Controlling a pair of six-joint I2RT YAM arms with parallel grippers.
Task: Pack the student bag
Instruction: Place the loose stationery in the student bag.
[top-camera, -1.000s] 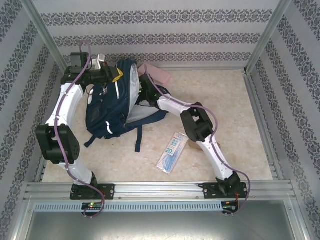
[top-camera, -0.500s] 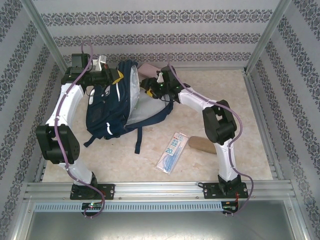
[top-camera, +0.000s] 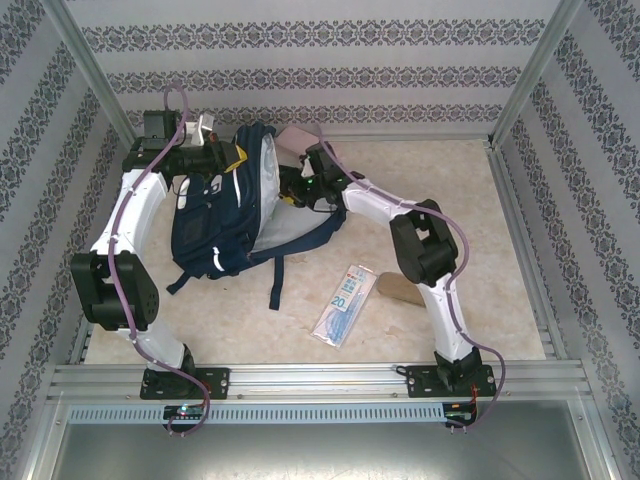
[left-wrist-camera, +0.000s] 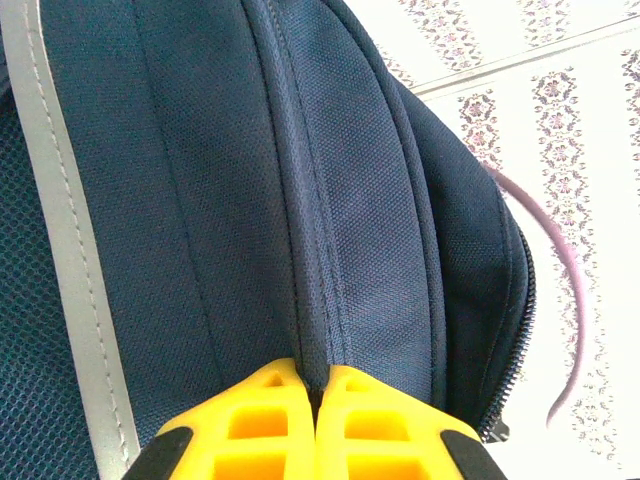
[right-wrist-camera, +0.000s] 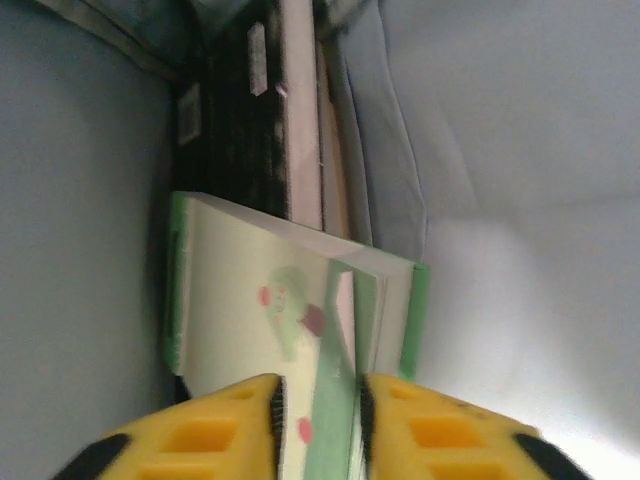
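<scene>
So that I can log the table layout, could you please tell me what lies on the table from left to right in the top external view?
student bag → clear packet with a blue label → tan flat piece, partly hidden

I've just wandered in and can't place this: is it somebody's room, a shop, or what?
Probably a small robot test booth, not a home: patterned wall panels box in a tabletop, a metal rail runs along its near edge, and two robot arms bolted there work on a backpack.
</scene>
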